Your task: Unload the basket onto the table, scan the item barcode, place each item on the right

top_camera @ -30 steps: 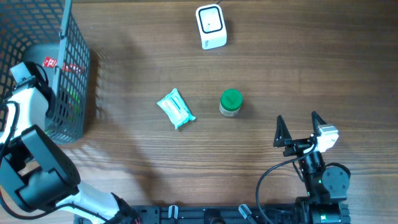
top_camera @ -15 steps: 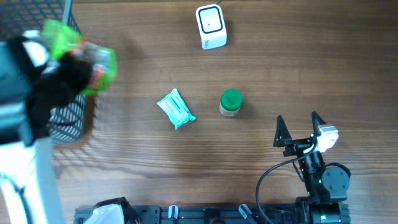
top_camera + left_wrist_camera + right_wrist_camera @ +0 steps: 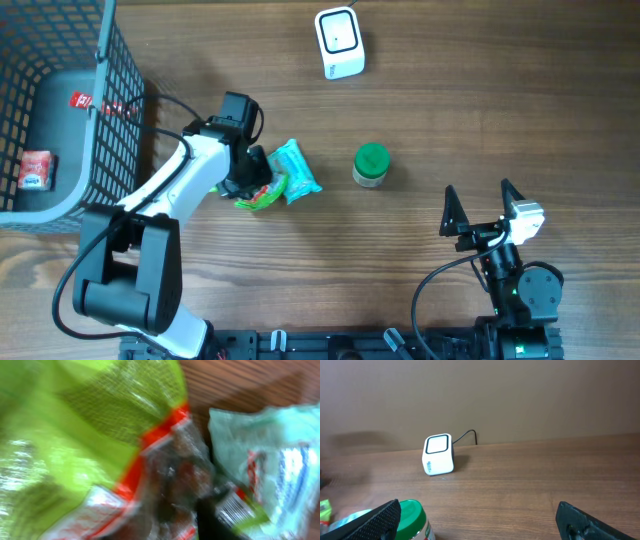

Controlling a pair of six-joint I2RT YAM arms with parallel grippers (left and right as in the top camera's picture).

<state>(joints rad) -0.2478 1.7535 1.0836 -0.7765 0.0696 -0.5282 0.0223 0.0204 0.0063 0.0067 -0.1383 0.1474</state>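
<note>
The item, a crinkly lime-green plastic bag (image 3: 258,197) with a red band and glossy clear patches, lies on the wood-grain desk (image 3: 450,110) to the left of the jar (image 3: 371,165), which is short and round with a green screw lid. Between bag and jar, touching the bag, sits a soft teal pillow-shaped pack (image 3: 298,170) with blue and red print. The left gripper (image 3: 252,180) is down at the bag. Its wrist view is filled with blurred green film, so I cannot tell whether it grips the bag.

Beyond the jar stands the scanner (image 3: 339,42), a rounded white box with a dark-framed window and a thin cable. Far left of the jar, a grey-blue plastic basket (image 3: 120,130) holds a grey liner (image 3: 60,100) and a small red packet (image 3: 35,170). Right of the jar, nearer the robot, the right gripper (image 3: 478,197) hangs with its jaws spread wide, holding nothing.
</note>
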